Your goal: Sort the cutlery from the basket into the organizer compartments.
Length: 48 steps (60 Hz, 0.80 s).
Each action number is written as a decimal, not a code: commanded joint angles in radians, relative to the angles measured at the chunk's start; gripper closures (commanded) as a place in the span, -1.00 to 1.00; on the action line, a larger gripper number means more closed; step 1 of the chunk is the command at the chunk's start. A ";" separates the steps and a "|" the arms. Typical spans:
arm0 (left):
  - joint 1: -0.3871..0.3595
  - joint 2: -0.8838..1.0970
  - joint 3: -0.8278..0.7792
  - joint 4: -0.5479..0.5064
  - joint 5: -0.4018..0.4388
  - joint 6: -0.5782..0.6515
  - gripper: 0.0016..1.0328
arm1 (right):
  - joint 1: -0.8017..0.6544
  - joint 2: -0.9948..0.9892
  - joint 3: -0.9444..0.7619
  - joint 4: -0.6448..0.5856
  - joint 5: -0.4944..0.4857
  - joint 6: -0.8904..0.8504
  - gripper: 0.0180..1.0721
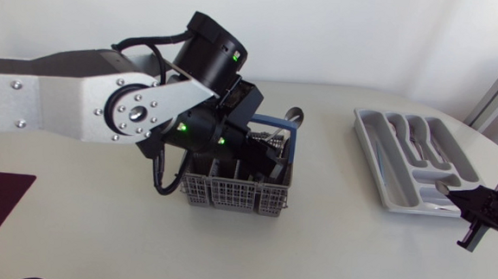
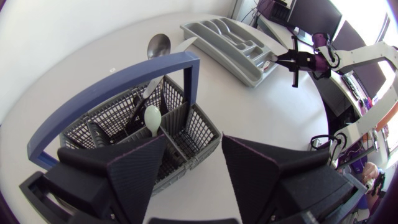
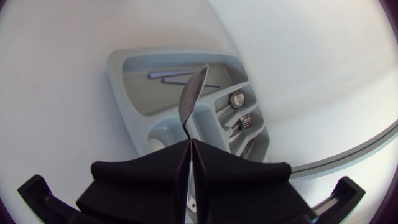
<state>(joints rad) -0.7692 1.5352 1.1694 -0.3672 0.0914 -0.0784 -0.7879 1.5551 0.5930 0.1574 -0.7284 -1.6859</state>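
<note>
Grey mesh basket (image 1: pixel 235 189) with a blue handle (image 1: pixel 272 121) sits around the middle of the white desk (image 1: pixel 329 248), well apart from the grey organizer (image 1: pixel 366 134) off to the right. The left tool (image 2: pixel 193 149) hangs right over the basket with its fingers spread wide and nothing between them. From its own camera, one finger sits over the basket and the other over the desk just beside it. Inside the basket there's a pale spoon (image 2: pixel 152 118) standing upright, and a metal spoon (image 2: pixel 158 45) pokes out past the handle.

Over on the other side, the right tool (image 3: pixel 189 144) is pinched tight on a spoon (image 3: pixel 193 93), holding it by the handle with the bowl pointing out ahead. That spoon is above the organizer's end nearest the tool, though I can't tell which compartment it's over. The organizer already has a few pieces: two slim handles (image 3: pixel 174 76) in the long slot, plus a fork (image 3: pixel 245 121) in another.
</note>
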 commanded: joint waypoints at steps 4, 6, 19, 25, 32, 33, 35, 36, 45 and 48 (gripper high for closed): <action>-0.005 0.022 -0.022 0.005 -0.009 0.014 -0.21 | -0.027 0.109 0.080 0.059 0.023 -0.054 0.89; -0.005 0.023 -0.022 0.005 -0.009 0.014 -0.22 | -0.028 0.132 0.093 0.077 0.030 -0.054 0.89; -0.005 0.028 -0.024 0.005 -0.009 0.016 -0.22 | -0.045 0.246 0.140 0.153 0.095 -0.115 0.89; -0.004 0.028 -0.025 0.004 -0.009 0.017 -0.22 | -0.047 0.270 0.145 0.188 0.121 -0.135 0.89; -0.005 0.028 -0.024 0.005 -0.009 0.017 -0.22 | -0.042 0.269 0.133 0.192 0.141 -0.163 0.89; -0.007 0.028 -0.024 0.005 -0.009 0.017 -0.22 | -0.040 0.269 0.126 0.197 0.147 -0.169 0.89; -0.007 0.029 -0.024 0.005 -0.009 0.017 -0.22 | -0.036 0.267 0.116 0.212 0.155 -0.175 0.88; -0.007 0.029 -0.024 0.005 -0.009 0.017 -0.22 | -0.033 0.267 0.111 0.217 0.156 -0.175 0.88; -0.001 0.026 -0.027 0.004 -0.009 0.019 -0.22 | -0.014 0.261 0.080 0.255 0.190 -0.189 0.45; 0.001 0.023 -0.031 0.004 -0.009 0.020 -0.22 | -0.011 0.252 0.073 0.252 0.190 -0.189 0.31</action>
<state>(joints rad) -0.7689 1.5455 1.1694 -0.3676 0.0910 -0.0746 -0.8112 1.8107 0.6979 0.3973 -0.5457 -1.8378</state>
